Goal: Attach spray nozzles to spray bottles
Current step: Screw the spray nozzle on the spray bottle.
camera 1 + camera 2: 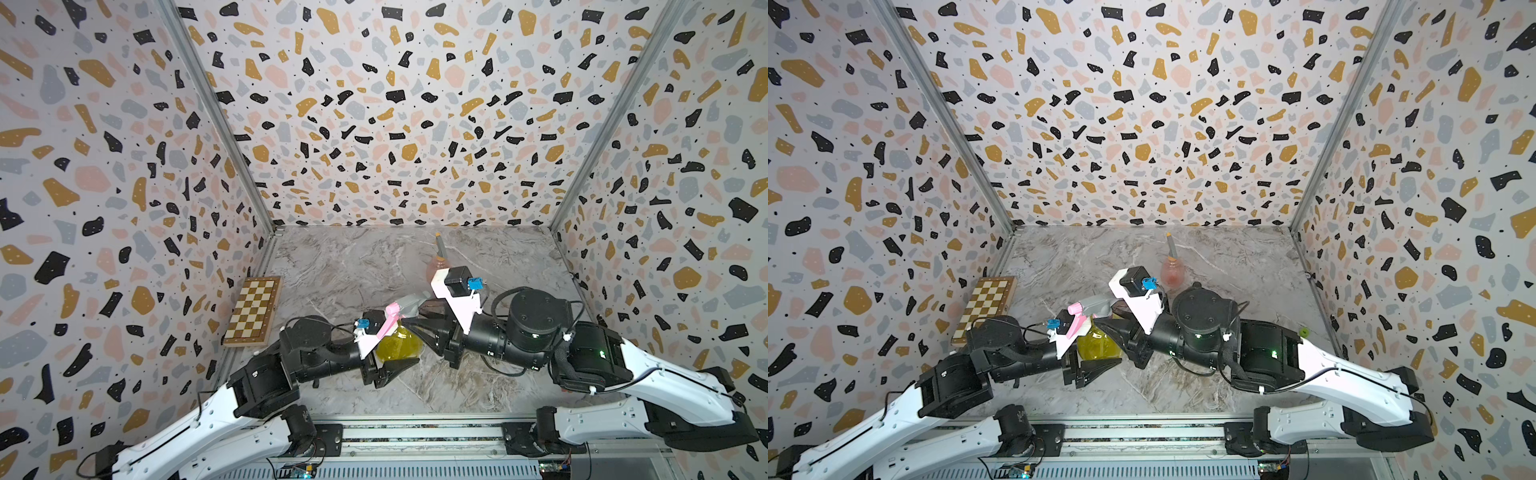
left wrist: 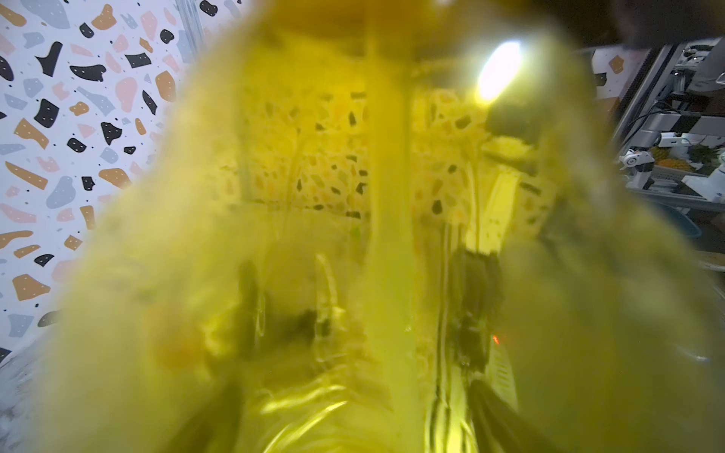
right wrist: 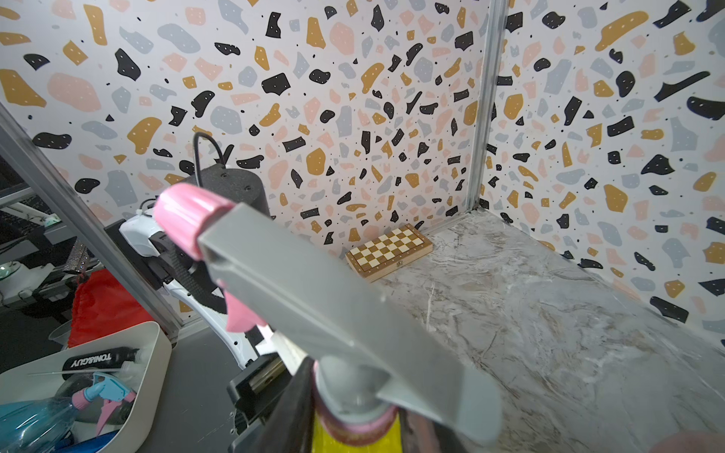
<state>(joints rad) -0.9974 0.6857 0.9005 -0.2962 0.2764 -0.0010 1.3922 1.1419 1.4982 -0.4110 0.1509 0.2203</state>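
1. yellow bottle (image 1: 395, 343): held upright in the air (image 1: 353, 266), near centre, between the two arms. The left end effector (image 1: 405, 353) is clamped on its round belly from the left. One finger shows on the near side; the other is hidden behind the bottle. In the left wrist view the bottle (image 2: 353, 235) fills nearly everything. Judged purpose: to brace the bottle against turning.

2. grey nozzle with pink trigger (image 1: 411, 303): seated on the yellow bottle's neck, spout pointing left. The right end effector (image 1: 412, 316) is opening around its pink collar (image 3: 353, 425) from the right, with a finger on each side in the right wrist view. Judged step: screwing the collar down. Whether the thread is fully home cannot be told.

3. pink bottle (image 1: 1172, 272): upright, far of centre, well apart from the work. A grey-and-orange nozzle (image 1: 1170, 246) is already on it.

4. chessboard (image 1: 251, 311): at the left edge of the surface, against the wall, clear of both arms.

5. dark shape (image 1: 1121, 309): just far of the right end effector, mostly hidden by its camera mount, not identifiable. No third bottle or black nozzle can be made out.

6. white tub (image 3: 161, 364): outside the enclosure, holding other bottles.

Obstruction: the two end effectors stand almost touching over one small bottle, so there is little room to regrip.
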